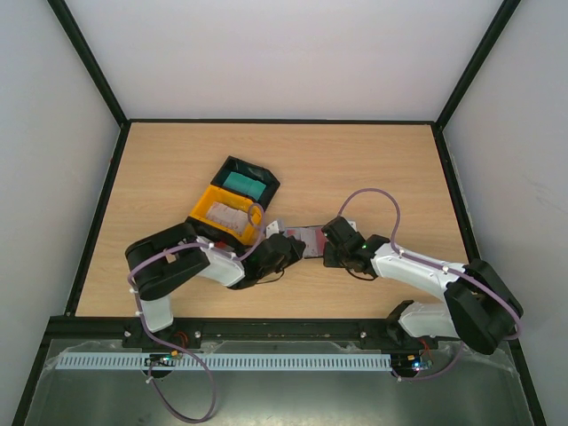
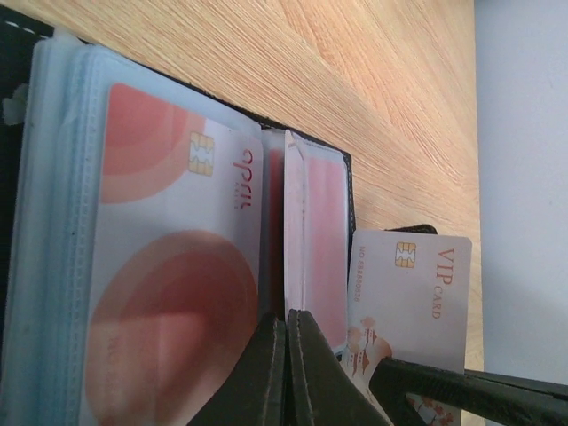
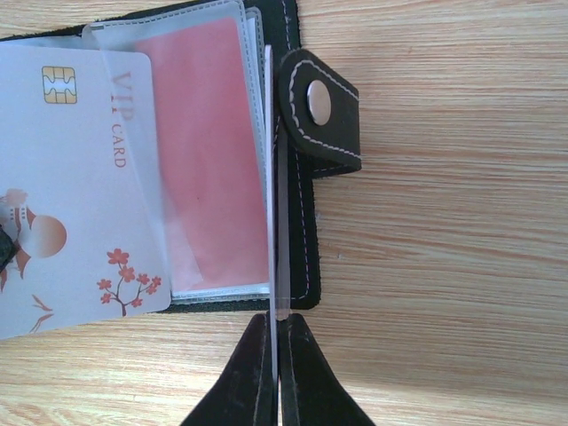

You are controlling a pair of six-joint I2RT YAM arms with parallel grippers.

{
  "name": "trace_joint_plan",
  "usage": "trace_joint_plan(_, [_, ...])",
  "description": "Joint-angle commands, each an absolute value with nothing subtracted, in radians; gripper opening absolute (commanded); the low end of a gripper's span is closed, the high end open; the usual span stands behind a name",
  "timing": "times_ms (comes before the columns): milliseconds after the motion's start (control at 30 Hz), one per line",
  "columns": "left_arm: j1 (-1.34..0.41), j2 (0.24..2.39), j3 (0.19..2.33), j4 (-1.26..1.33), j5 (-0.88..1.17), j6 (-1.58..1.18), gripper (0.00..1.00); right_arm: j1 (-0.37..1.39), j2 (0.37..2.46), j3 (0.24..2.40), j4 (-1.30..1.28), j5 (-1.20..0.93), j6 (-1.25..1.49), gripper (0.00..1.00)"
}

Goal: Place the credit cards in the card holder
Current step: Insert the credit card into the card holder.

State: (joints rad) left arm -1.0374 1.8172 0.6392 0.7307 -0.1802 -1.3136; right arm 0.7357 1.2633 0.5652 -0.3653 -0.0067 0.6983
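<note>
The black card holder [image 1: 311, 237] lies open on the table between my two grippers. My left gripper [image 2: 287, 316] is shut on a white VIP card. A red-and-white card [image 2: 169, 266] sits in the sleeve to its left. My right gripper [image 3: 277, 318] is shut on another white VIP card, beside the snap strap [image 3: 319, 106]. The card [image 3: 71, 177] in my left gripper lies across the red pages, its right edge under a clear sleeve; the other shows in the left wrist view [image 2: 417, 293].
A black tray [image 1: 266, 177] with teal cards [image 1: 244, 183] and a yellow tray [image 1: 204, 206] with pale cards [image 1: 227, 216] stand just behind my left arm. Bare wood lies to the right of the holder. Walls ring the table.
</note>
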Motion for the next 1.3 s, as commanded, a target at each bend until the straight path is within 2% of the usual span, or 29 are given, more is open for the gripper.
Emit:
trace_joint_plan(0, [-1.035,1.852,0.66,0.736,-0.234,-1.334,0.02,0.742,1.278,0.526,-0.384,-0.046,0.712,0.02])
trace_joint_plan(267, [-1.049,1.912,0.689,0.763,-0.167,-1.313,0.02,0.742,1.276,0.522,-0.374,-0.049,0.716,0.02])
trace_joint_plan(400, [-1.066,1.914,0.692,0.756,-0.143,-1.296,0.06,0.742,1.267,0.517,-0.366,-0.052,0.72,0.02])
trace_joint_plan(700, [-1.077,1.892,0.726,0.665,-0.079,-1.224,0.3,0.742,1.251,0.526,-0.382,-0.029,0.726,0.02])
trace_joint_plan(967, [-1.074,1.799,0.793,0.424,-0.078,-1.182,0.53,0.742,1.241,0.531,-0.382,-0.023,0.725,0.02])
trace_joint_plan(1100, [-1.07,1.758,0.784,0.339,-0.003,-1.257,0.6,0.742,1.23,0.551,-0.396,-0.011,0.724,0.02])
trace_joint_plan(1267, [-1.059,1.685,0.794,0.243,-0.034,-1.227,0.66,0.741,1.238,0.564,-0.389,-0.018,0.716,0.02])
